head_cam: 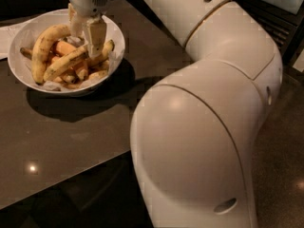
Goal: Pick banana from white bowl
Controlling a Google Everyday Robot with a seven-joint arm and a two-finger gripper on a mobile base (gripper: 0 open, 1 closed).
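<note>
While the gripper hung open over the white bowl on the worktop, the banana lay in that bowl right beneath it, its long axis running from 8 o'clock to 2 o'clock.

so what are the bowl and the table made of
The bowl: smooth white, likely glazed ceramic or plastic; soft sheen on its rim. The table: dark polished top, maybe stone or laminate; it mirrors light spots. The end effector, cream plastic by its look, is above the bowl.
</note>
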